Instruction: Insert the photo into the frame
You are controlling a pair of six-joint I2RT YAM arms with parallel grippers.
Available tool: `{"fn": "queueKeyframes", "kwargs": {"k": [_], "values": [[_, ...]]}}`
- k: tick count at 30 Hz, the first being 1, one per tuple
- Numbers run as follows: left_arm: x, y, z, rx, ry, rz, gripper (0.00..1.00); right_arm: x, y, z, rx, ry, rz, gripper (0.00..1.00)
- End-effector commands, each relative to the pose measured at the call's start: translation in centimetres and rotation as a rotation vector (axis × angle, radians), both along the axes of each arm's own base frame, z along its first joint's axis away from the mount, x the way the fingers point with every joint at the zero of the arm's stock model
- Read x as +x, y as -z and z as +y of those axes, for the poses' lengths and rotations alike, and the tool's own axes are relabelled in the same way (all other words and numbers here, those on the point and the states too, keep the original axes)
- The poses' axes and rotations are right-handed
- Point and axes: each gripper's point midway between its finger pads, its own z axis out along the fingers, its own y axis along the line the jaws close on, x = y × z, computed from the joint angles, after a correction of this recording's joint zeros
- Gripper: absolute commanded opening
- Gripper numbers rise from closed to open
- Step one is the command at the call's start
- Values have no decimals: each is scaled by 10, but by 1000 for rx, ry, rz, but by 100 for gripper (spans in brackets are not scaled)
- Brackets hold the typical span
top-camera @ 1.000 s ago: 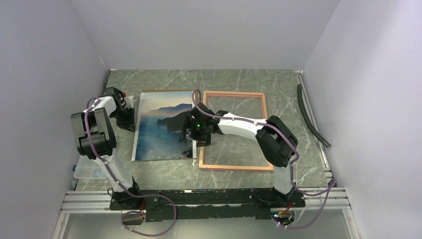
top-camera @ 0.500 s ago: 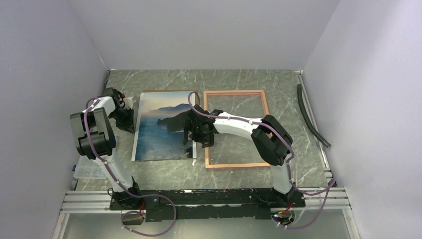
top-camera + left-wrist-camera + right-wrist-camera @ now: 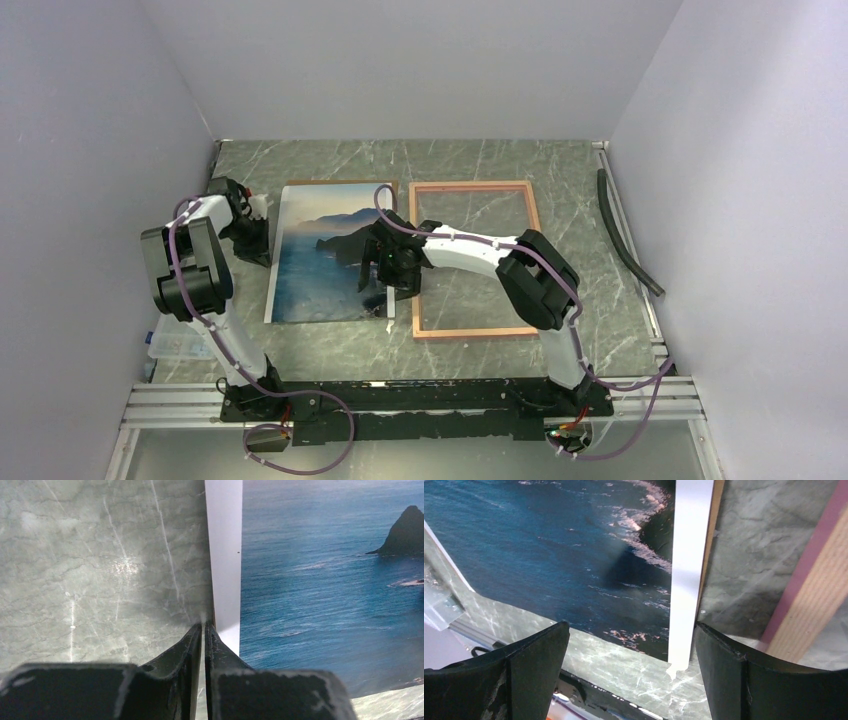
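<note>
Currently, the left gripper (image 3: 204,628) has its fingers (image 3: 185,650) pressed almost together, tips at the white left border of the photo (image 3: 325,580). Whether paper is caught between them cannot be determined. The right gripper (image 3: 631,675) has its fingers (image 3: 531,655) spread wide, straddling the photo's white right border. The photo lies flat, picture side up, on a brown backing board (image 3: 340,182) in the left half of the table (image 3: 500,155). The frame (image 3: 470,186) lies flat just beside it toward the table's centre, with a narrow strip of table between them.
</note>
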Motion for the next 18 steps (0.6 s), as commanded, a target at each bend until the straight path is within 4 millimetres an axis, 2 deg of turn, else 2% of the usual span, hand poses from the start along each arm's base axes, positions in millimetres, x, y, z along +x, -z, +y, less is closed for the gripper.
{"fn": "queueKeyframes", "kwargs": {"k": [1,9,18], "values": [[-11,11,-16,-27,17,30,13,-4,-13,15,70,1,26,100],[-15,12,-16,-18,24,32,12,-5,-31,19,122,6,12,100],[-16,11,-17,-22,25,31,11,-4,-62,21,199,12,-15,100]]}}
